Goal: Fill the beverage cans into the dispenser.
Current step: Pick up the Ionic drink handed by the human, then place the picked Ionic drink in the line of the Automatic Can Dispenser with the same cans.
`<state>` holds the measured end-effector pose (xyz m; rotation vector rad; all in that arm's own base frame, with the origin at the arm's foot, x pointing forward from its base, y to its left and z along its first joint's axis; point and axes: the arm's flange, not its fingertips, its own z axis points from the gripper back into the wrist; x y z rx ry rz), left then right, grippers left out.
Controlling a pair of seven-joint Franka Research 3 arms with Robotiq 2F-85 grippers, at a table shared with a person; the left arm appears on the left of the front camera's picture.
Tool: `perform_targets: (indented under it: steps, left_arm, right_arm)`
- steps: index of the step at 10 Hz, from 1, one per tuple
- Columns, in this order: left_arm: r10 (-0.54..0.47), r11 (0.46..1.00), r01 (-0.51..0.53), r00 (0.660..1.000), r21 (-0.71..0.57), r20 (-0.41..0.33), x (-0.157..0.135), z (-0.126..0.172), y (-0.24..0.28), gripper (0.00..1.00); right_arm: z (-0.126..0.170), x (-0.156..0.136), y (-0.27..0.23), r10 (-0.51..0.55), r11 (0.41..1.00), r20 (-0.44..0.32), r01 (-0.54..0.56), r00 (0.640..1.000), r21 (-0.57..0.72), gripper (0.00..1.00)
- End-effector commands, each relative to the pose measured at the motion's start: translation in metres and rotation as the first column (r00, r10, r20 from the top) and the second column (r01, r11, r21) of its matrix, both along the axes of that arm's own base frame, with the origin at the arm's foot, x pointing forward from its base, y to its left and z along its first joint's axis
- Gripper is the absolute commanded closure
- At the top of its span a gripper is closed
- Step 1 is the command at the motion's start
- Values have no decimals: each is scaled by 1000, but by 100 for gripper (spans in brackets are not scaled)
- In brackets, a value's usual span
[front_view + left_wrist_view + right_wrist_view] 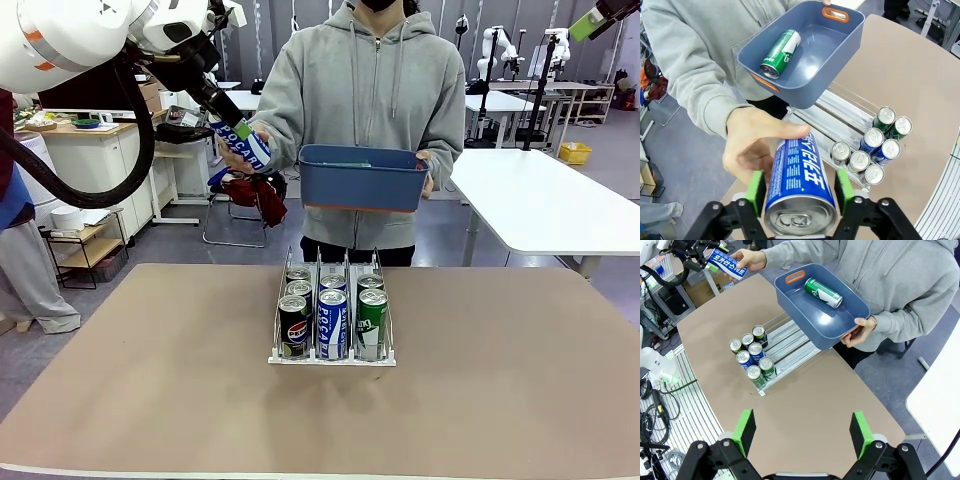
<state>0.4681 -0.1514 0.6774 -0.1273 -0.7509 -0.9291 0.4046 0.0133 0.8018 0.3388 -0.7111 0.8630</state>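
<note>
Now, a wide brown table (pixel 500 380) takes up most of the room's foreground. A person in a grey hoodie (pixel 370 90) stands at its far side, holding a blue bin (pixel 360 180) up in one hand. The dispenser (pixel 333 360) sits mid-table, its three lanes holding seven upright cans (pixel 332 320) towards the robot's end. Above the table, the left gripper (pixel 800 189) is clamped on a blue-and-white Pocari can (pixel 243 148) that the person's other hand (pixel 755 145) also touches, apparently a handover. The right gripper (pixel 803 432) hangs high, fingers spread, empty. One green can (pixel 781 52) lies in the bin. Filling looks well underway, with at least two cans to go.
</note>
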Motion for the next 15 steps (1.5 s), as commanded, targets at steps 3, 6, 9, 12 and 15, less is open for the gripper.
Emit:
perform_targets:
  steps: [3,6,9,12,15]
  left_arm:
    - [31,999,-31,1000,8,-3,-1,0,4,100]
    - [54,998,-54,999,37,-6,-2,1,6,100]
    - [29,999,-28,999,22,-39,0,3,-1,55]
    - [25,1000,-25,1000,16,-1,0,1,3,55]
    - [25,1000,-25,1000,16,-1,0,1,3,55]
  right_arm:
    - [-1,-1,0,-2,1000,-4,2,1000,2,0]
    - [-1,-1,0,-2,1000,-4,2,1000,2,0]
    - [-1,-1,0,-2,1000,-4,2,1000,2,0]
    - [-1,-1,0,-2,1000,-4,2,1000,2,0]
    - [-1,-1,0,-2,1000,-4,2,1000,2,0]
